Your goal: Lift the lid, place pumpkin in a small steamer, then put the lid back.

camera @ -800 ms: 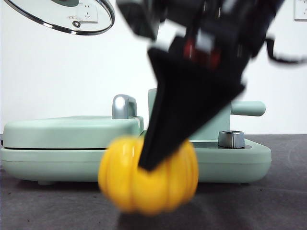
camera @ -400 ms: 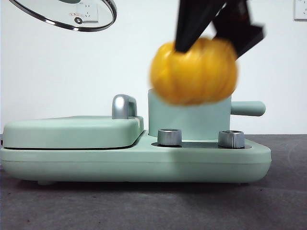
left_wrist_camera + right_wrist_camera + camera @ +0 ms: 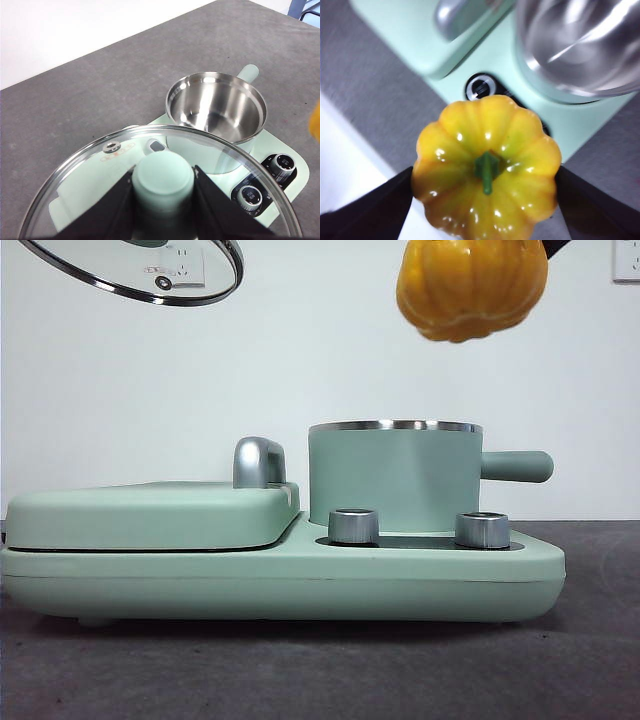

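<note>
Pumpkin held high over the open steamer, lid held up off to the side.

We see the right gripper (image 3: pixel 485 200) clamped on the small glossy yellow-orange ribbed pumpkin (image 3: pixel 472 285) with the green stem (image 3: pixel 487 171), one black jaw on each flank; in the front view it hangs at about 1 o'clock from the mint-green cylindrical steamer pot with steel rim (image 3: pixel 395 478), well above it, not touching. The pot sits uncovered on the mint-green cooker base (image 3: pixel 300 575), shiny steel inside (image 3: pixel 216 106), stubby handle (image 3: pixel 515 466) at 3 o'clock. We see the left gripper (image 3: pixel 162 200) closed on the mint-green knob (image 3: pixel 163 176) of the round clear glass lid with steel rim (image 3: pixel 140 275), up at 10 o'clock from the pot. Two steel dials (image 3: pixel 353 526) sit in front of the pot.
</note>
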`<move>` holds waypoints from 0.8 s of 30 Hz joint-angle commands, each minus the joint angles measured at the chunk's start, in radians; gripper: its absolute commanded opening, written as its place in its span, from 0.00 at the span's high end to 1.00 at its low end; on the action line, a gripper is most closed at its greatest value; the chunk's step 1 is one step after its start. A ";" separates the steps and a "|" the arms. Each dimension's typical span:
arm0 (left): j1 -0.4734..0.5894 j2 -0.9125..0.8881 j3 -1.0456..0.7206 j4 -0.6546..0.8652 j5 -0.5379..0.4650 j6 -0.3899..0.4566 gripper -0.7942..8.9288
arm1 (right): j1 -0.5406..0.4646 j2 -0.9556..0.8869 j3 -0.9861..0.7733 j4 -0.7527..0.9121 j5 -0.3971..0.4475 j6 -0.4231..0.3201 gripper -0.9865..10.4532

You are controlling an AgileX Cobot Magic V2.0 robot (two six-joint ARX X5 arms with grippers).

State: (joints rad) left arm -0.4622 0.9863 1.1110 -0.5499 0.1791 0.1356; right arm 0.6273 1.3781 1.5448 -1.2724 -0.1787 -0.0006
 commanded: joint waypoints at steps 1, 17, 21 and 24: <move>-0.003 0.003 0.016 0.027 0.000 0.006 0.91 | -0.033 0.075 0.092 -0.031 0.019 -0.023 0.60; -0.003 0.003 0.016 0.027 0.000 0.005 0.91 | -0.113 0.452 0.506 -0.069 0.049 -0.037 0.60; -0.003 0.003 0.016 0.027 0.000 0.005 0.91 | -0.113 0.513 0.547 -0.058 0.050 -0.038 0.60; -0.003 0.003 0.016 0.026 0.000 0.005 0.91 | -0.114 0.545 0.552 -0.043 0.049 -0.042 0.60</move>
State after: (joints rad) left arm -0.4622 0.9863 1.1110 -0.5503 0.1791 0.1371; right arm 0.5091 1.8961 2.0666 -1.3235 -0.1307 -0.0299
